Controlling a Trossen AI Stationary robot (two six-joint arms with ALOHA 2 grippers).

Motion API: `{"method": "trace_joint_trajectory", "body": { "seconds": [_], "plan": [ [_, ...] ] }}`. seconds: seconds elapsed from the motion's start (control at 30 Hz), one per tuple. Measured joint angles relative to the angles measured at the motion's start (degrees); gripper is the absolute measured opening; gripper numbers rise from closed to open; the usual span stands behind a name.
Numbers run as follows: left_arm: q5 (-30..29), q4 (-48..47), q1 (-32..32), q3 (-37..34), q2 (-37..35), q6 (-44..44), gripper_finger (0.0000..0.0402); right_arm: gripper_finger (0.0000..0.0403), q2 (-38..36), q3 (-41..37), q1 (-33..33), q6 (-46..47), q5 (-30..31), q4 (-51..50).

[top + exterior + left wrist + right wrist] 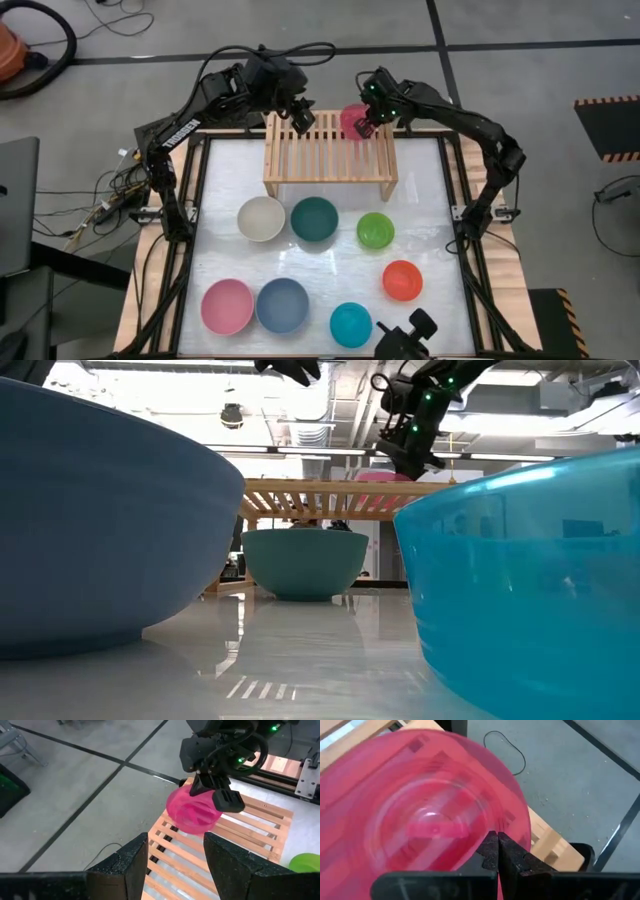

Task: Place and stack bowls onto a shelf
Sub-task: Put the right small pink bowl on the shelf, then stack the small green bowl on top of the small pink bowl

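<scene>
The light-wood slatted shelf [330,150] stands at the table's far side. My right gripper [363,124] is shut on the magenta bowl [351,120] over the shelf's far right corner; the bowl also shows in the left wrist view [192,812]. My left gripper [175,865] is open and empty above the shelf's far left part [303,118]. The cream [261,218], dark green [315,219], lime green [375,230], red-orange [402,280], pink [227,306], slate blue [282,305] and teal [351,324] bowls rest on their bases on the table. My right gripper pinches the magenta bowl's rim [492,831] between its two fingers, one inside the bowl and one outside. The fingers come from above, slanting down. The bowl hangs tilted just over the shelf's slats [200,827]; whether it touches them I cannot tell.
The seven loose bowls stand in rows between the shelf and the table's near edge. A black camera mount [405,335] sits at the near edge. The rest of the shelf's top [320,155] bears nothing. Metal frame rails [190,230] border the table.
</scene>
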Motion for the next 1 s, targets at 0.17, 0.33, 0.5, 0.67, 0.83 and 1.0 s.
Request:
{"method": "trace_joint_trajectory", "body": {
  "seconds": [0.17,0.33,0.5,0.67,0.83,1.0],
  "plan": [
    [0.01,0.39,0.00,0.00,0.00,0.01,0.0178,0.0018,-0.02,0.00,-0.84,0.00,0.51,-1.63],
    [-0.01,0.41,0.00,0.00,0.00,0.02,0.0178,0.0018,-0.02,0.00,-0.80,-0.05,4.05,-3.20],
    [0.00,0.42,0.00,0.00,0.00,0.02,0.0178,0.0021,-0.02,0.42,-0.28,-0.48,4.11,-3.64],
    [0.01,0.20,0.00,0.00,0.00,0.02,0.0178,0.0054,-1.97,6.87,1.54,-1.35,3.04,-8.33],
    [2.28,-2.02,0.00,-0.02,-0.20,-1.57,0.0178,0.0070,-7.86,16.15,4.32,-1.79,2.49,-19.34],
    [17.07,-1.74,-1.79,-1.37,0.25,-5.01,0.0178,0.0073,-16.38,19.56,8.77,2.53,2.51,-30.11]
  ]
}}
